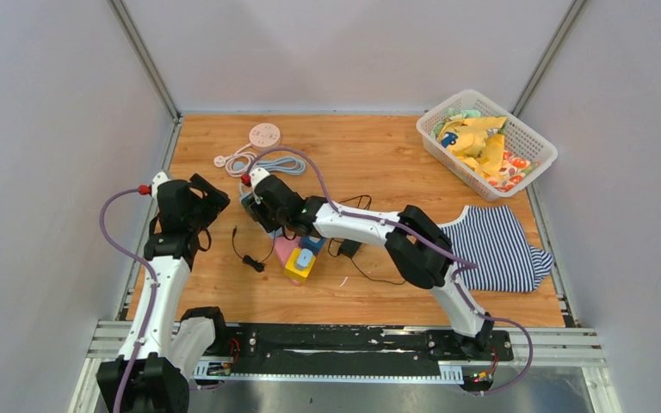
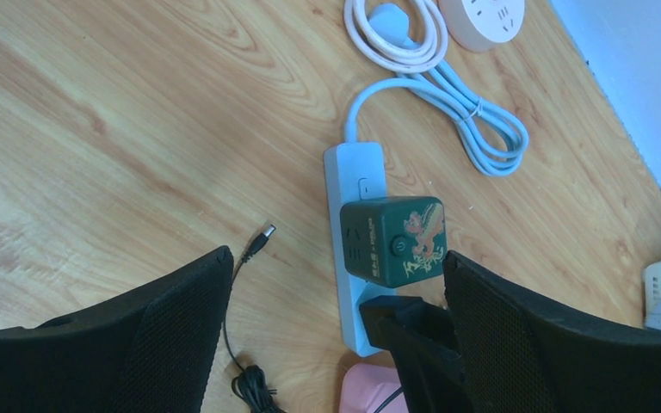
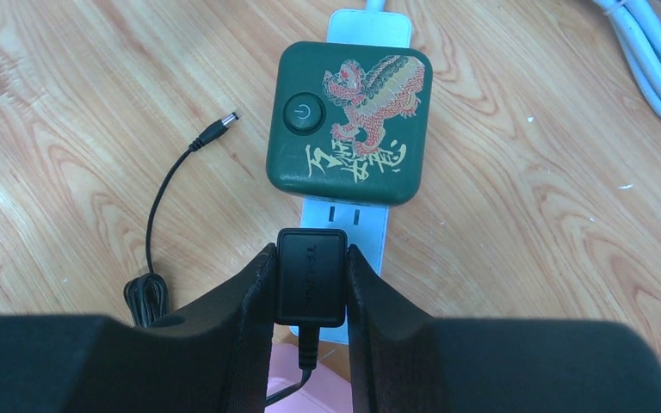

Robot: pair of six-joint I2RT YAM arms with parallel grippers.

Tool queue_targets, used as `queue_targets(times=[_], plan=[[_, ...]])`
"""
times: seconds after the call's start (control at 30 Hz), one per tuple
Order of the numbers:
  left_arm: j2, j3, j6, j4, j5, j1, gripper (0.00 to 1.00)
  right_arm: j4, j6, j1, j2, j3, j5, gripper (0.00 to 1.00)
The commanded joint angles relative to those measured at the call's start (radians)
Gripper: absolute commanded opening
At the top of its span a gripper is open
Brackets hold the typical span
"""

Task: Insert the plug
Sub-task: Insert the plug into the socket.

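My right gripper (image 3: 311, 258) is shut on a black plug (image 3: 311, 277), its cable trailing back between the fingers. It holds the plug over the near end of the light blue power strip (image 3: 347, 217), just behind a free socket. A dark green cube adapter (image 3: 350, 123) with a dragon print sits on the strip just beyond. In the left wrist view the strip (image 2: 357, 176), the cube (image 2: 393, 241) and the held plug (image 2: 403, 320) show. My left gripper (image 2: 337, 258) is open and empty, above and left of the strip. In the top view only the right gripper is at the strip; the left (image 1: 211, 202) is off to the left.
The plug's thin black cable ends in a loose barrel connector (image 3: 221, 123) left of the strip. A pink object (image 1: 286, 248) and a yellow and blue block (image 1: 301, 263) lie near. A round socket (image 1: 265, 135) with coiled cord, a white basket (image 1: 529, 138) and a striped shirt (image 1: 499, 245) lie farther off.
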Motion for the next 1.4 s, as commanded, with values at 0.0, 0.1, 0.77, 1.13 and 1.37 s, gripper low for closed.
queue_targets(times=[0.0,0.1,0.77,1.13,1.37], plan=[[-0.009,-0.031,-0.004,0.033,0.042,0.008,0.91,0.006,0.067,-0.004,-0.009,-0.116,-0.071,0.00],[-0.005,-0.049,-0.006,0.055,0.087,0.008,0.85,0.041,0.133,-0.030,-0.036,-0.207,-0.078,0.00],[0.121,-0.127,-0.056,0.210,0.246,0.008,0.68,-0.057,0.103,-0.022,0.019,-0.153,-0.094,0.00],[0.105,-0.105,-0.025,0.168,0.197,0.008,0.68,-0.047,0.130,0.019,0.081,-0.239,-0.013,0.00],[0.088,-0.090,-0.012,0.148,0.160,0.008,0.67,-0.034,0.114,0.028,0.108,-0.200,-0.025,0.00]])
